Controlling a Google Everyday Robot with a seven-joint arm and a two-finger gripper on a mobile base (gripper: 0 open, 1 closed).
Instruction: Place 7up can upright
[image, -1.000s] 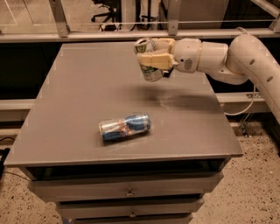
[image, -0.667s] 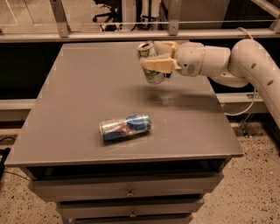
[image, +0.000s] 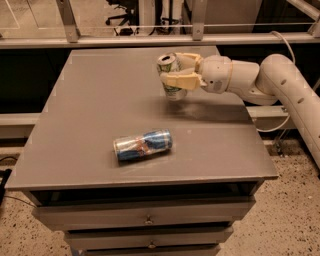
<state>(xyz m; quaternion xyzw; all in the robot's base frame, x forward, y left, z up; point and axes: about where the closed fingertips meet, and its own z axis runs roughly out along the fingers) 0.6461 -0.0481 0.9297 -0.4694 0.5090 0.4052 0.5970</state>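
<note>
The 7up can (image: 170, 75), white and silver with green marks and a silver top, is held nearly upright, tilted slightly left, at or just above the grey table top (image: 100, 100) in its far right part. My gripper (image: 176, 74) reaches in from the right on a white arm and is shut on the can, with one tan finger (image: 180, 80) across its front and the other behind it.
A blue-and-silver can with red marks (image: 143, 145) lies on its side near the table's front middle. The table has drawers (image: 145, 220) below its front edge. A metal rail and glass panels (image: 150, 37) run behind the table.
The gripper and the 7up can have moved a little down toward the table. The blue-and-silver can has not moved.
</note>
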